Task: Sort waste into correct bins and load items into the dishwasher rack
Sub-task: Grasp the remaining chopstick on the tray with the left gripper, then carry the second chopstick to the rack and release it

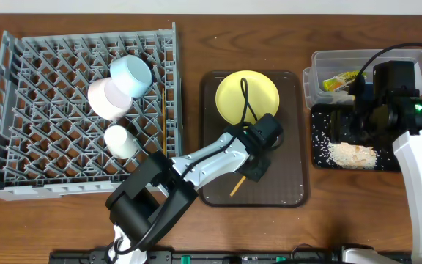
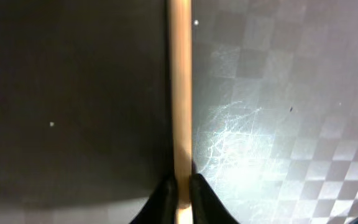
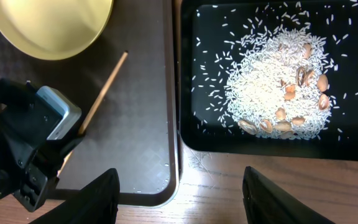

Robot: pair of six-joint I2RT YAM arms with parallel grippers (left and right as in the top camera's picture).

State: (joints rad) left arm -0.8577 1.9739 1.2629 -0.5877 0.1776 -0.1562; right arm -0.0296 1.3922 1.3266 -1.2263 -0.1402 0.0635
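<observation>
My left gripper [image 1: 258, 167] is low over the dark brown serving tray [image 1: 291, 147] and is shut on a wooden chopstick [image 2: 180, 93]. The stick's free end [image 1: 236, 186] points toward the tray's front; it also shows in the right wrist view [image 3: 104, 93]. The yellow-green plate [image 1: 233, 99] lies at the tray's back. My right gripper [image 3: 182, 199] is open and empty, above the black tray [image 1: 321, 158], which holds white rice scraps [image 1: 352, 154]. The clear tub [image 1: 317, 81] holds the snack wrapper [image 1: 339, 82]. The grey rack [image 1: 20, 147] holds the light blue bowl [image 1: 130, 75], white bowl [image 1: 107, 99] and white cup [image 1: 121, 141].
A black cable [image 1: 246, 95] runs across the plate. The rice pile in the black tray [image 3: 191, 74] carries brown shell-like bits [image 3: 291, 93]. Bare wood table shows in front of both trays [image 3: 229, 186].
</observation>
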